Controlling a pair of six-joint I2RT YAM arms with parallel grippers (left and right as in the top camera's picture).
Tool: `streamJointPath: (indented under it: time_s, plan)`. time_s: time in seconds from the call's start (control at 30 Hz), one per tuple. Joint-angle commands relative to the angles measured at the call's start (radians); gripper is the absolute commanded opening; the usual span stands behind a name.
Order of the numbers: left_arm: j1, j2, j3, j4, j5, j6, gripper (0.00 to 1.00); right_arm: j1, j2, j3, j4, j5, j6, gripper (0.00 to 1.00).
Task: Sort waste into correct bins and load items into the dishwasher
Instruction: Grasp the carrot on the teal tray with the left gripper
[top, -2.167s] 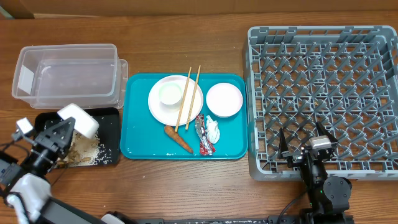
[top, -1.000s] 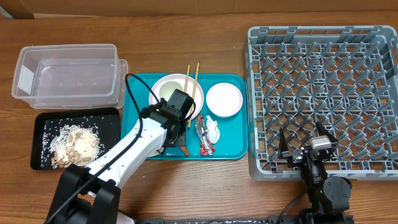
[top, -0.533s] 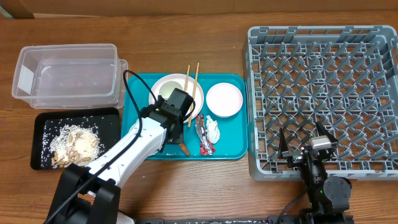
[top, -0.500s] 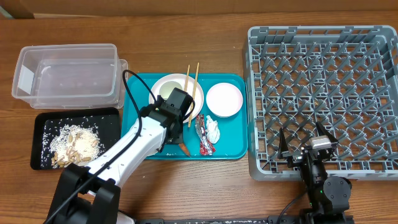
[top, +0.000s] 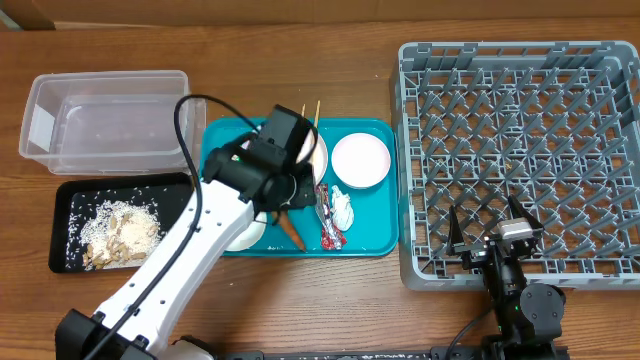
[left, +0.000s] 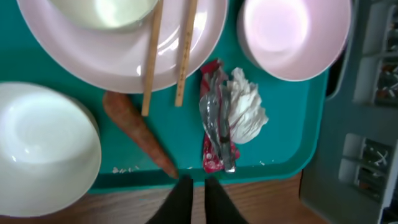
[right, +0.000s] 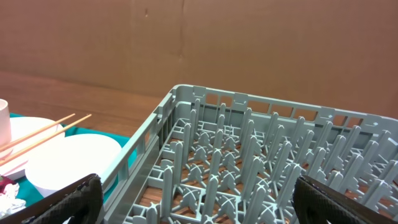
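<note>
Left wrist view, bottom centre: the left pincer (left: 193, 194) is nearly closed in the air, well above the carrot (left: 140, 137) on the teal tray (left: 292, 144). It does not pinch the carrot. Only the overhead view shows the black tray (top: 62, 215) of food scraps (top: 120, 228), lower left. The right pincer (right: 199, 199) is spread wide at the dish rack (right: 249, 155).

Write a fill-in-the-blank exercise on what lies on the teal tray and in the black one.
The chopsticks rest across the large white ____. The crumpled tissue lies beside the red-and-silver ____. The carrot lies on a serving tray coloured ____. The food scraps sit in a shallow tray coloured ____.
Missing words: plate; wrapper; teal; black.
</note>
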Motion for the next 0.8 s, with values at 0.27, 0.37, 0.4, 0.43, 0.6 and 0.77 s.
streamJointPath:
  time_s: [0.27,0.37,0.4,0.43,0.6,0.77]
  plan:
    - [-0.261,0.019,-0.252,0.131,-0.386,-0.63,0.43,0.0,-0.007,-0.01,0.009,-0.002,-0.002,1.0]
    - [-0.257,0.032,-0.291,0.152,-0.441,-0.629,0.54,0.0,-0.007,-0.01,0.009,-0.002,-0.003,1.0]
    - [-0.252,0.035,-0.302,0.16,-0.441,-0.629,0.54,0.0,-0.007,-0.01,0.009,-0.002,-0.003,1.0]
    - [-0.25,0.037,-0.31,0.167,-0.438,-0.63,0.53,0.0,-0.007,-0.01,0.009,-0.002,-0.002,1.0]
    - [-0.249,0.038,-0.369,0.244,-0.441,-0.629,0.53,0.0,-0.007,-0.01,0.009,-0.002,-0.002,1.0]
    - [-0.249,0.05,-0.409,0.326,-0.446,-0.627,0.52,0.0,-0.007,-0.01,0.009,-0.002,-0.002,1.0]
